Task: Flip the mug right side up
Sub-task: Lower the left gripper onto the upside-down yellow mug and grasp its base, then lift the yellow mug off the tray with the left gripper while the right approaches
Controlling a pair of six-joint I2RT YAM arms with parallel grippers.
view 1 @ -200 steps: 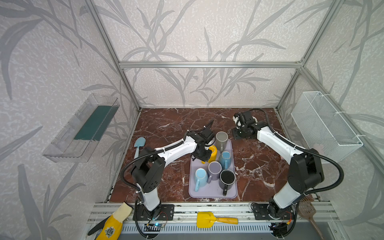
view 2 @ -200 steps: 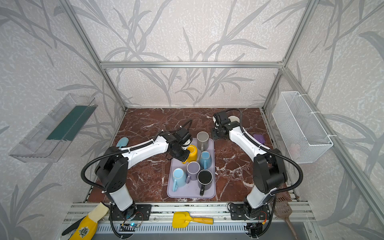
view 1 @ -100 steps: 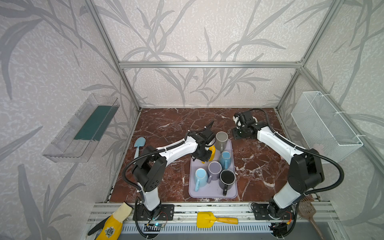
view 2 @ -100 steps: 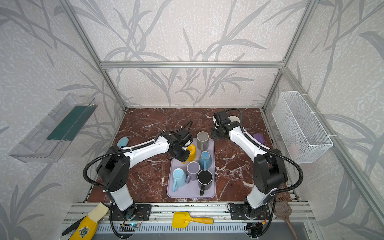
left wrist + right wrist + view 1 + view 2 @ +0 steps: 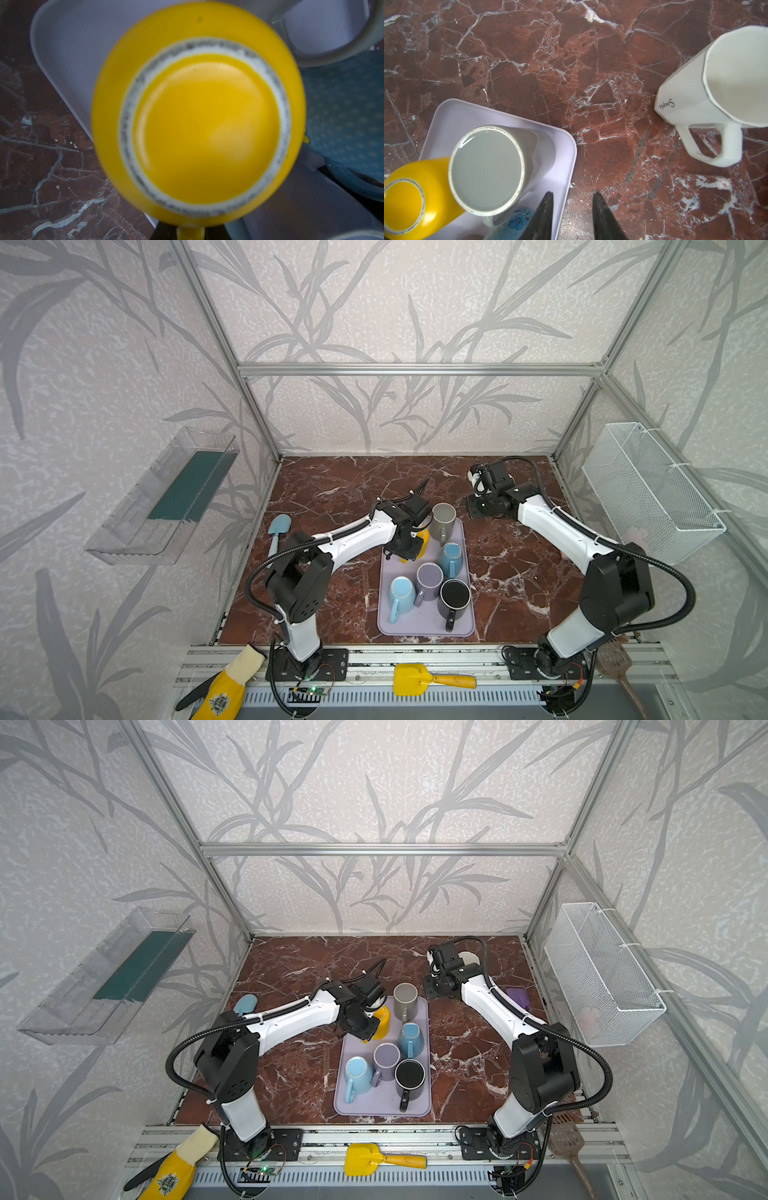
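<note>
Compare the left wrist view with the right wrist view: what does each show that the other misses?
Left wrist only: the handle of the yellow mug, at the frame edge. Right wrist only: the white mug standing open side up on the marble table, and the open, empty right claw. Both: the yellow mug base-up at the lavender tray edge, beside the grey mug.

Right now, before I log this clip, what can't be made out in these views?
- Grip on the glossy yellow ceramic mug: left wrist view cuts off the left jaws at its edge; in both top views the left arm's wrist covers them.
- White faceted ceramic mug: cut by the right wrist view's edge; mostly behind the right arm in a top view.
- Small purple item: half hidden by that arm, unidentifiable.
</note>
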